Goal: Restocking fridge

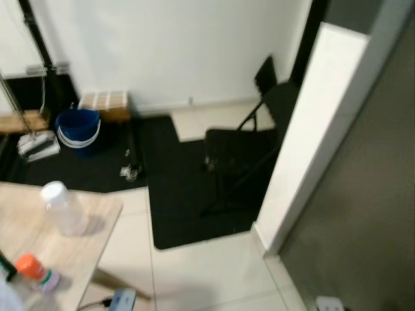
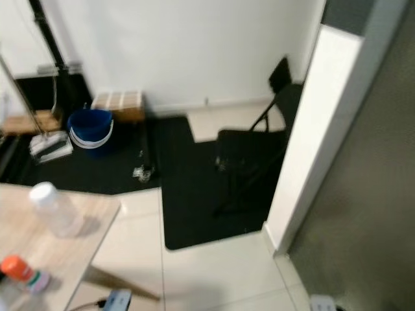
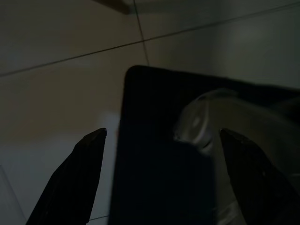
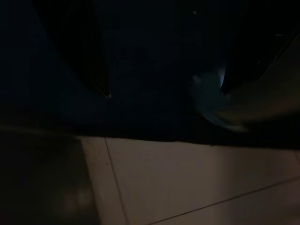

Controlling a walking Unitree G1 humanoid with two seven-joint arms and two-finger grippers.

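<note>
Bottles [image 1: 61, 207] stand upright on table [image 1: 91, 249]; both grippers' fingers [image 3: 79, 178] spread, empty.

Two bottles stand on the light wooden table [image 1: 78, 249]: one clear plastic bottle with a white cap [image 1: 63, 207] toward the table's far edge, and one bottle with an orange cap [image 1: 35, 271] at its near edge. Beyond the table, on the one black floor mat [image 1: 181, 207], are one blue bucket [image 1: 78, 127] and one black folding chair [image 1: 249, 146]. One small tiled box [image 1: 104, 102] sits just beside the bucket, against the white wall. Right of the chair stands one white wall end.
</note>
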